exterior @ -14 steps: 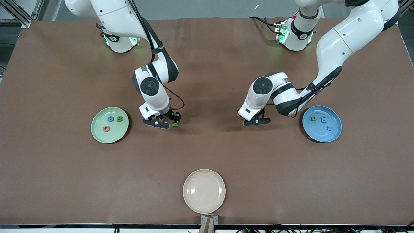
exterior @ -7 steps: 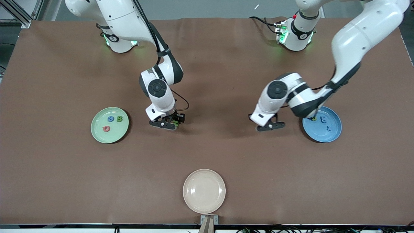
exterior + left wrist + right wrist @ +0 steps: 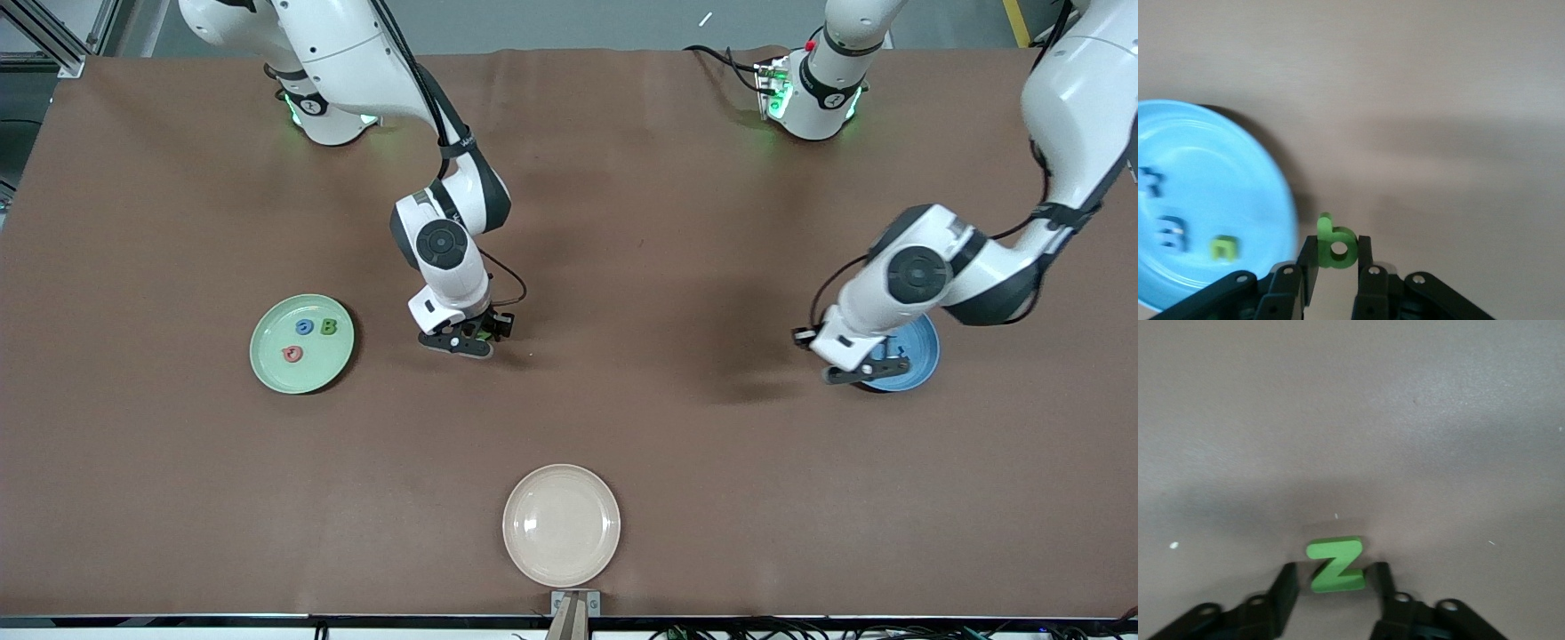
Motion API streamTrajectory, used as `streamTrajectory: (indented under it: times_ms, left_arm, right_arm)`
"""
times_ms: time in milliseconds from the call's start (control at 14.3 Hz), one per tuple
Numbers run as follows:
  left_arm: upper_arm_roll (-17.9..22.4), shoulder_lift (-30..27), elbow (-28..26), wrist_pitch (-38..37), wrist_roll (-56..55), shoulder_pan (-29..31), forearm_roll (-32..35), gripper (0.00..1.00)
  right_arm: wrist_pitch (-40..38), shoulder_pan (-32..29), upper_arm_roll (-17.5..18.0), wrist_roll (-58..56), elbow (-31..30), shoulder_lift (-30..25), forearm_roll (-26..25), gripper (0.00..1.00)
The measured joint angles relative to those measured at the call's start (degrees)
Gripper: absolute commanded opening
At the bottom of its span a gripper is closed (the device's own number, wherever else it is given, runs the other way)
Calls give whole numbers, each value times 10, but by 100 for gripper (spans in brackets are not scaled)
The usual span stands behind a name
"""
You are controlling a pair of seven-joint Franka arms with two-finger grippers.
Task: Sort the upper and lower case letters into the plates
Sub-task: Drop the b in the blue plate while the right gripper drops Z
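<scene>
My left gripper (image 3: 874, 368) hangs over the blue plate's (image 3: 921, 352) rim and is shut on a green letter b (image 3: 1336, 244). That plate (image 3: 1218, 167) holds two blue letters (image 3: 1169, 233) and a small green one (image 3: 1224, 247); in the front view the arm partly hides them. My right gripper (image 3: 481, 337) is low at the table's middle. Its jaws stand open on either side of a green letter z (image 3: 1335, 565) lying flat on the cloth, with a small gap on each side. The pale green plate (image 3: 272, 360), toward the right arm's end, holds a blue letter (image 3: 305, 327), a green B (image 3: 329, 326) and a red letter (image 3: 292, 354).
An empty cream-beige plate (image 3: 561, 524) sits near the table's front edge at the middle. Brown cloth covers the whole table. Both arm bases stand along the table's back edge.
My left arm has carried the green b from the table's middle to the blue plate's rim. My right gripper has shifted slightly over the z and its jaws have narrowed around it.
</scene>
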Motion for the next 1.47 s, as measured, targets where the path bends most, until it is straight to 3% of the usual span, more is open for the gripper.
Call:
streamTrajectory:
  times_ms: [419,698,1047,1187,1257,1326,1396,1466]
  left_arm:
    - [12,0,-3,3,106,79,18,8]
    - [61,5,-2,47,111,57,44,8]
    - [94,11,3,69,111,19,46,10]
    - [99,11,4,69,111,14,46,24]
    - [101,11,5,69,111,14,47,46]
    - [102,11,5,69,111,14,47,76]
    - [102,11,6,69,111,14,47,91]
    - [102,11,7,69,112,14,48,100]
  right_arm:
    - [-6,-3,-6,1,3,0,9,0]
    - [-75,-43,-14,-56,21,-16,9,0]
    - [-207,-161,-21,-236,26,-97,9,0]
    - [-230,-205,-22,-309,20,-116,9,0]
    - [-233,-229,-22,-351,13,-121,9,0]
    - [-233,-249,-22,-388,5,-123,9,1]
    - [-231,-268,-22,-419,-4,-123,9,1]
    - [-226,-284,-22,-443,-13,-123,9,1]
